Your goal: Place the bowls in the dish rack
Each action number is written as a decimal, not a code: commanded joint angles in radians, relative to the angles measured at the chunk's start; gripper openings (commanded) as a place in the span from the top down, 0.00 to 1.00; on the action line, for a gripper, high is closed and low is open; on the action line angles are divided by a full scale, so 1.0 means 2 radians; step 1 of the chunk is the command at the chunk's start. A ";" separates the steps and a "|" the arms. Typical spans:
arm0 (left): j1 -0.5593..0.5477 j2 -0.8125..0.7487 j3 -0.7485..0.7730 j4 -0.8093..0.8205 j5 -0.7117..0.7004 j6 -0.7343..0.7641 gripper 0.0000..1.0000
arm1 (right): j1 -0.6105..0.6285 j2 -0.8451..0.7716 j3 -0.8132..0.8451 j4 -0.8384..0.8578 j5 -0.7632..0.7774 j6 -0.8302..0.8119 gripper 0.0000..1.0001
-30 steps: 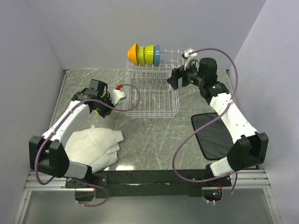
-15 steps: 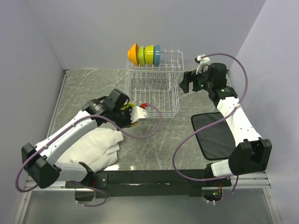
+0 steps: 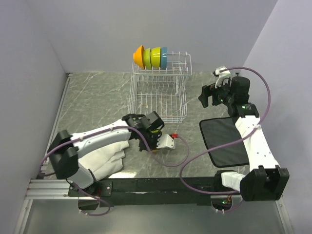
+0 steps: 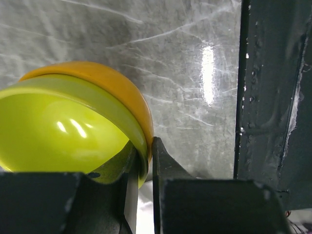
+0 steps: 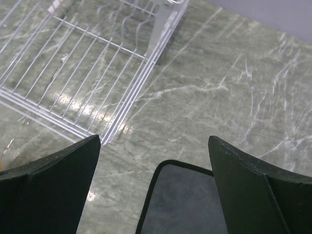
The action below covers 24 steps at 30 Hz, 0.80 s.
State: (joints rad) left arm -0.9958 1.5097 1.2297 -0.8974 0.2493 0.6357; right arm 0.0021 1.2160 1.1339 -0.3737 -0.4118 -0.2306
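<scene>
Bowls first: my left hand [image 4: 145,146] is clamped on the rim of a nested pair, a lime bowl [image 4: 58,131] sitting inside an orange bowl [image 4: 114,87]. One of its fingers [image 4: 163,165] presses the outside of the orange wall and the other sits inside the lime one, so both rims are pinched between them. The pair is tipped on its side, opening towards my wrist camera, above the grey marbled table [image 4: 185,58].

From overhead, that left hand [image 3: 158,142] hangs low near the front of the table [image 3: 97,97], just in front of the near edge of the dish rack [image 3: 158,100] and beside a crumpled white cloth [image 3: 97,151]. My wrist hides the held pair almost completely there.

On the rack's raised far tier stands a row of four bowls [image 3: 152,57] on edge, packed close: orange at the left, two lime ones, then blue.

My right hand [image 3: 205,96] hovers off the rack's right side, fingers spread wide and holding nothing. Between those fingers [image 5: 53,185] I see the rack's corner [image 5: 73,63] and the far edge of a black mat [image 5: 195,204] lying flat on the table.
</scene>
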 commanded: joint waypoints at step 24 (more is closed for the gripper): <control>-0.054 0.129 0.091 0.040 0.005 -0.037 0.47 | -0.023 -0.066 -0.025 -0.050 -0.063 -0.126 0.00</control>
State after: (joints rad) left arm -1.0870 1.7657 1.3754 -0.8295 0.2474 0.5739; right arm -0.0330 1.0813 1.0534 -0.4683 -0.5095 -0.4480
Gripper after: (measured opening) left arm 0.511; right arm 0.996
